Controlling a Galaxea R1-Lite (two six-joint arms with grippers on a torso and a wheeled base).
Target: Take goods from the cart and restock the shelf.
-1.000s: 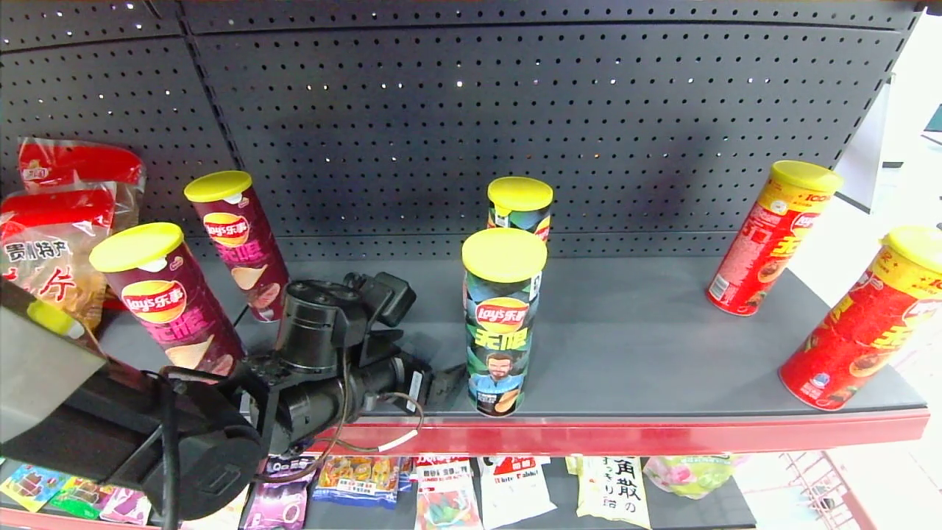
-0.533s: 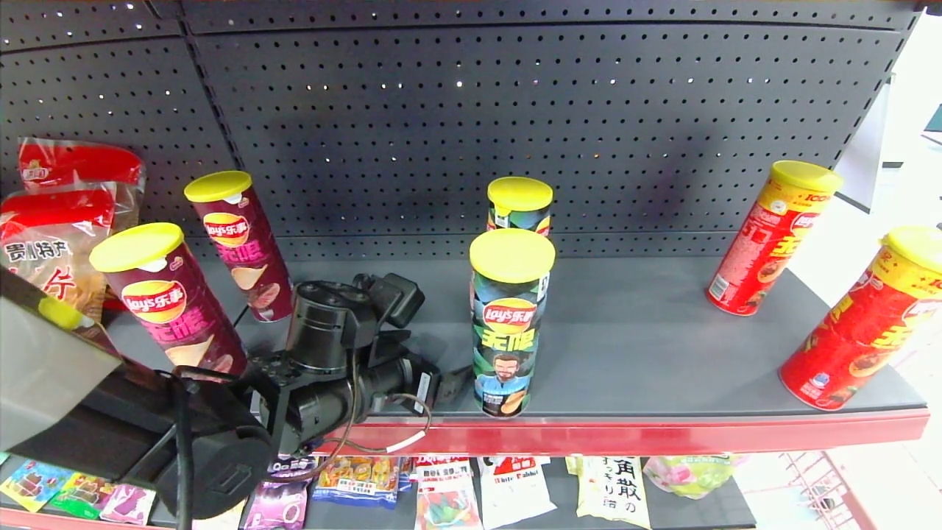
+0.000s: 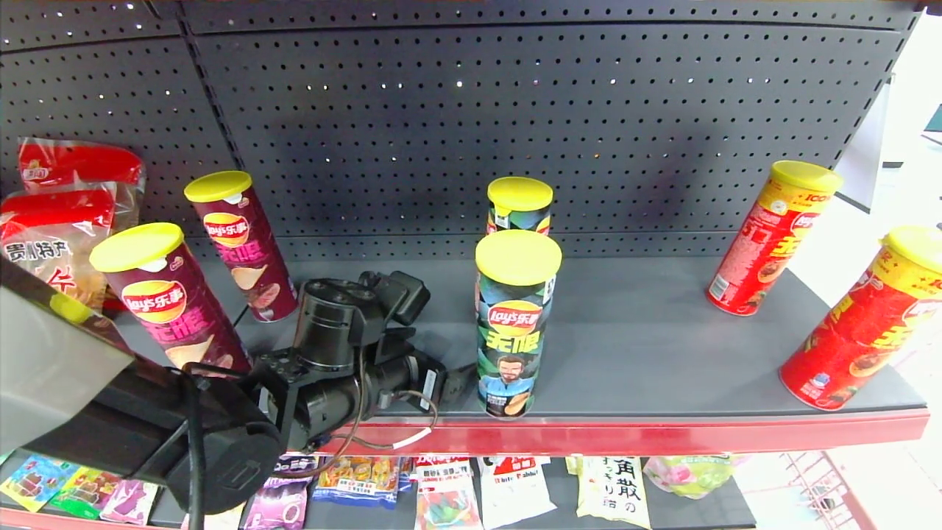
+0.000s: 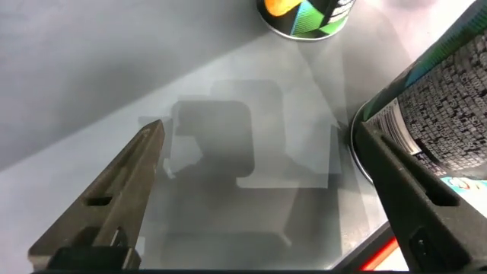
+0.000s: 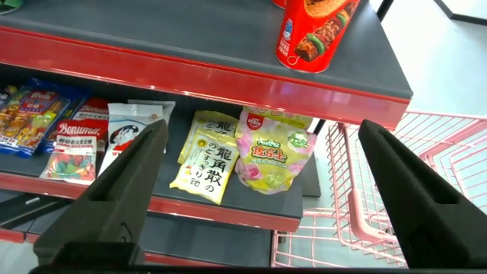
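Note:
A green chip can (image 3: 515,324) with a yellow lid stands upright near the front edge of the grey shelf (image 3: 647,346). A second green can (image 3: 519,206) stands right behind it. My left gripper (image 3: 460,381) is low over the shelf just left of the front can. It is open with nothing between its fingers (image 4: 114,205). The front can (image 4: 445,99) touches the outer side of one finger, and the rear can's base (image 4: 304,15) lies farther off. My right gripper (image 5: 266,221) hangs open and empty in front of the lower shelf, beside the pink wire cart (image 5: 396,198).
Two maroon cans (image 3: 165,294) (image 3: 239,243) and snack bags (image 3: 51,243) stand at the shelf's left. Two red cans (image 3: 780,235) (image 3: 868,324) lean at its right. The red front lip (image 3: 662,434) edges the shelf. Snack packets (image 5: 221,152) fill the lower shelf.
My left gripper has moved to the right along the shelf front, and the front green can has slid right with it. Everything else has stayed put.

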